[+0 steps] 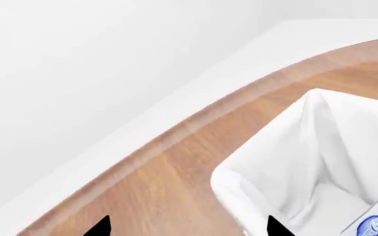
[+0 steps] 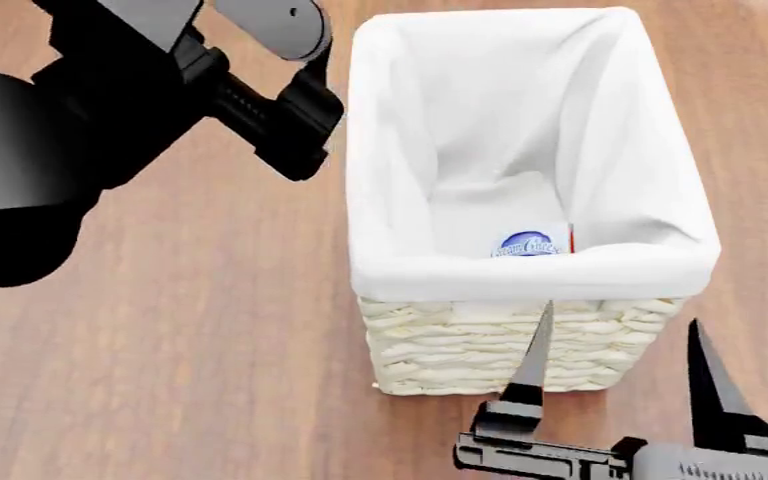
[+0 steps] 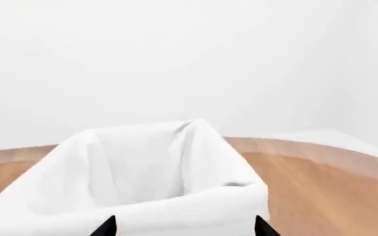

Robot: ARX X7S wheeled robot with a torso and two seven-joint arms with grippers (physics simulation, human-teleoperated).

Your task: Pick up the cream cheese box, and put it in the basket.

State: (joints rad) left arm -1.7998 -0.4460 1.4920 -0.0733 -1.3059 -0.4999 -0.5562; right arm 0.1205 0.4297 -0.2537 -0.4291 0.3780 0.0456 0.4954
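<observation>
The box (image 2: 528,244) lies inside the basket (image 2: 518,350), centre frame; it looks light, stiff, best pinched across thin edges. Both the left claw (image 2: 307,120) and right claw (image 2: 618,350) are open, empty.

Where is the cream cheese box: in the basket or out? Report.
In. The cream cheese box lies inside the basket, against its near liner wall; neither gripper holds it.

Cream cheese box (image 2: 528,244) inside basket (image 2: 518,345), against near wall.
</observation>
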